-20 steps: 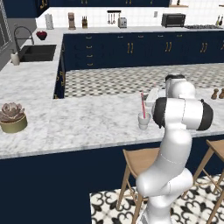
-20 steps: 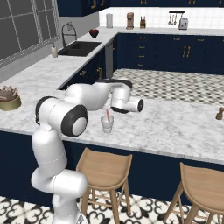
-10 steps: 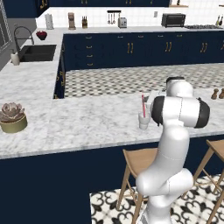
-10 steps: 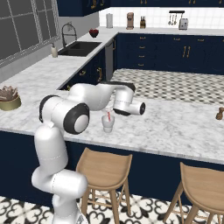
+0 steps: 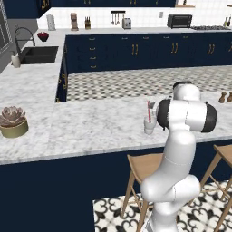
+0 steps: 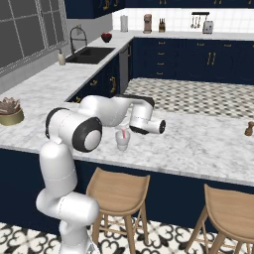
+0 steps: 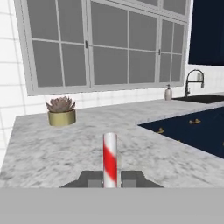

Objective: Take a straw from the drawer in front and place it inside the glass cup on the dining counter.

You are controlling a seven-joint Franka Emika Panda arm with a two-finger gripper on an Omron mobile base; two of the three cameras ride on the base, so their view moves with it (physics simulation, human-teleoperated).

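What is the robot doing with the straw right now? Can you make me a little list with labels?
straw: pink-red, upright, lower end inside the cup
glass cup: clear, standing on the dining counter
dining counter: white marble with grey veins, navy base
gripper: jaws shut on the straw, beside the cup
potted succulent: on the counter, far from the cup
stools: wooden, under the counter edge

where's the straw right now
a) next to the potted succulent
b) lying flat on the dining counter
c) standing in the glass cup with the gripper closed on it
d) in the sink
c: the straw stands upright with its lower end in the glass cup on the dining counter, and the hand view shows the gripper shut on it, one fingertip on each side.
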